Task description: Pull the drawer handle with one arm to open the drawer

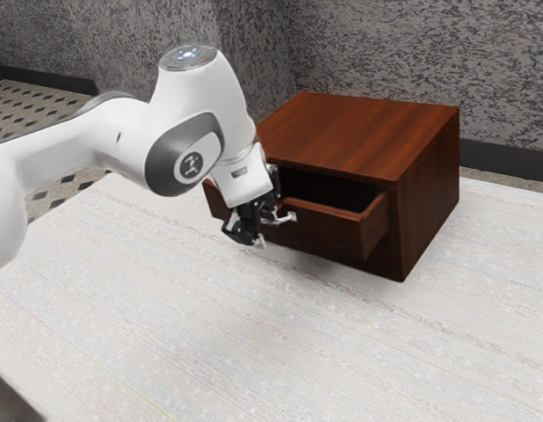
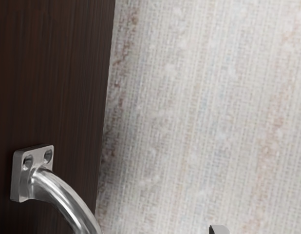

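A dark brown wooden cabinet [image 1: 359, 132] stands on the table, and its drawer [image 1: 333, 230] is pulled part of the way out, leaving a dark gap above the front panel. My black gripper [image 1: 253, 230] is at the drawer front's end toward the exterior view's left, open at the silver drawer handle [image 1: 280, 215]. In the wrist view the handle [image 2: 58, 190] curves from its screwed mounting plate on the dark drawer front [image 2: 48, 73] down under my hand. One fingertip [image 2: 218, 229] peeks in beside it.
The cabinet sits on a pale woven table surface [image 1: 254, 334] that stretches wide in front of the drawer. A grey speckled wall [image 1: 412, 44] rises behind the cabinet, and tiled floor [image 1: 25, 105] lies beyond the table at the exterior view's left.
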You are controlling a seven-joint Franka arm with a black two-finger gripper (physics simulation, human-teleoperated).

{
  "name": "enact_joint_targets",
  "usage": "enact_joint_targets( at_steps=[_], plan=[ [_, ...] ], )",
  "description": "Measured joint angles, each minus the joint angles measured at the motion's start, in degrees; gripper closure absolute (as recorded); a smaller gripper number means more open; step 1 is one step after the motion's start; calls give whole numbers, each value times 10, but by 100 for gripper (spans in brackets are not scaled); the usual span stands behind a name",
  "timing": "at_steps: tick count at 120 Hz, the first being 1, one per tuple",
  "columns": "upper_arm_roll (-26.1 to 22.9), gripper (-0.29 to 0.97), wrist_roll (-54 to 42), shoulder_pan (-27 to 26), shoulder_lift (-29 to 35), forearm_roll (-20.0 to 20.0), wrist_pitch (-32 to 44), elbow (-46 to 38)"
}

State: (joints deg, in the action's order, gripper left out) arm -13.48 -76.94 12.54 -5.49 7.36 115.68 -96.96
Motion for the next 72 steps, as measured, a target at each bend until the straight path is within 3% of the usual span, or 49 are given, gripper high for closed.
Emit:
enact_joint_targets(
  at_steps=[22, 37, 46, 53, 72],
  plan=[
    [0, 50, 6, 3, 47, -8, 11, -49],
    [-1, 58, 10, 9, 120, -28, 24, -117],
    [-13, 51, 14, -26, 229, -37, 17, -140],
    [-42, 38, 18, -43, 310, -28, -9, -102],
    [-55, 17, 26, -59, 362, -19, -89, -8]
  ],
)
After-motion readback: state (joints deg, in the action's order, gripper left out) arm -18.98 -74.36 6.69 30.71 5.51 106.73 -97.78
